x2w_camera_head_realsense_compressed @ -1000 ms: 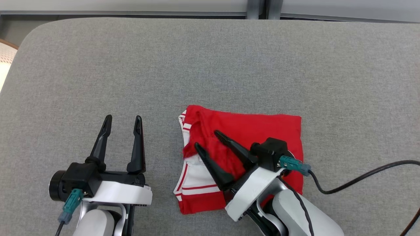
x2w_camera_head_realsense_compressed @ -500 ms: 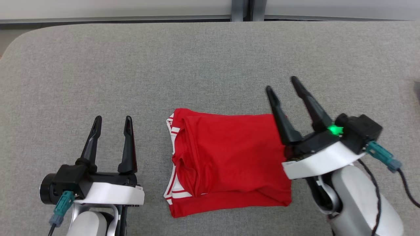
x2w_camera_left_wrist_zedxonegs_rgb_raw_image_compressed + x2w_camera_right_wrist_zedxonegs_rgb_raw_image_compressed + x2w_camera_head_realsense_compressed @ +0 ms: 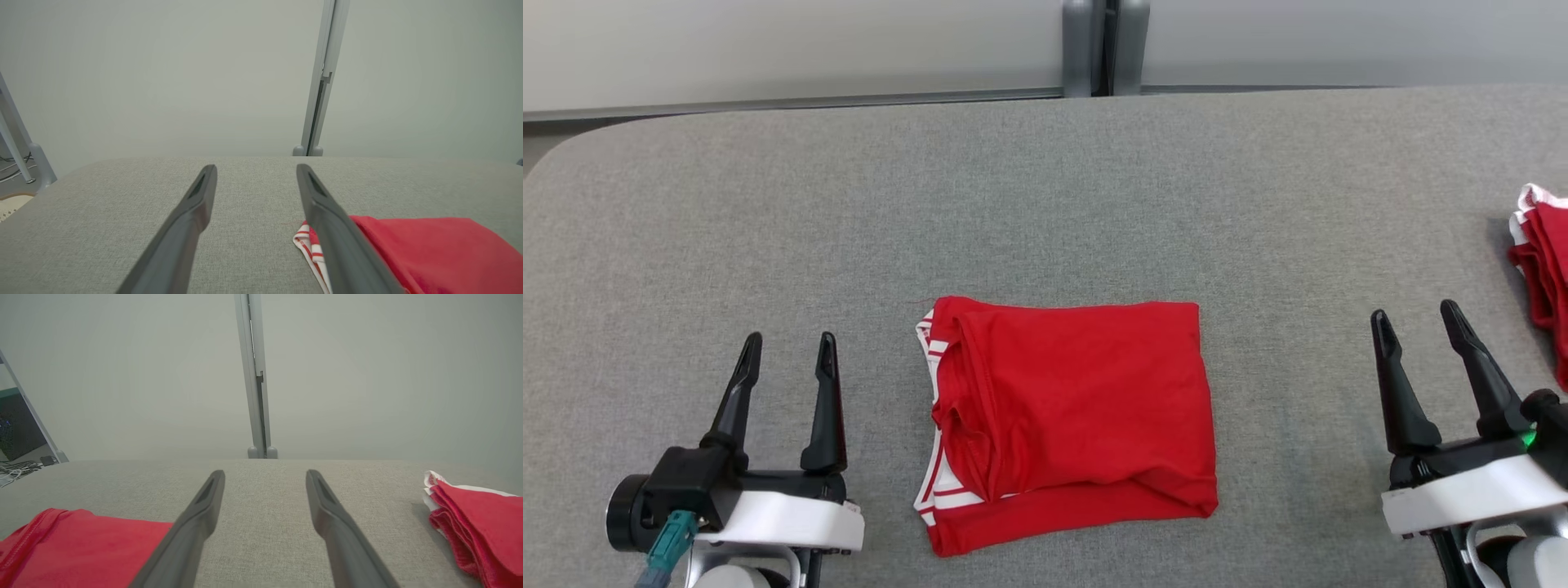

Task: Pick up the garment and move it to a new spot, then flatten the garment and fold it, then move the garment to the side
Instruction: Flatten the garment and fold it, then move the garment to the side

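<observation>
At the centre of the head view, the folded red garment (image 3: pixel 1070 416) lies on the grey counter (image 3: pixel 1045 204), with its white-striped edge turned to the left of the frame. At the lower left, the left hand (image 3: pixel 791 339) has its two fingers wide apart and holds nothing. At the lower right, the right hand (image 3: pixel 1414 310) is equally spread and empty. Each hand stands well apart from the garment, one on each side. A second red garment (image 3: pixel 1542 261) is cut by the right border.

From above, the fold looks flat. The low left wrist view adds its thickness and the striped edge at the lower right, partly covered by one finger. The right wrist view gives the folded garment at its lower left and the second garment at its right as several red layers with white cloth along their far upper edge. Bare counter lies between the fingers. Cables (image 3: pixel 16 469) lie at the far left, past the end of the counter. Behind the counter a grey post (image 3: pixel 1104 45) rises against a pale wall (image 3: pixel 768 49).
</observation>
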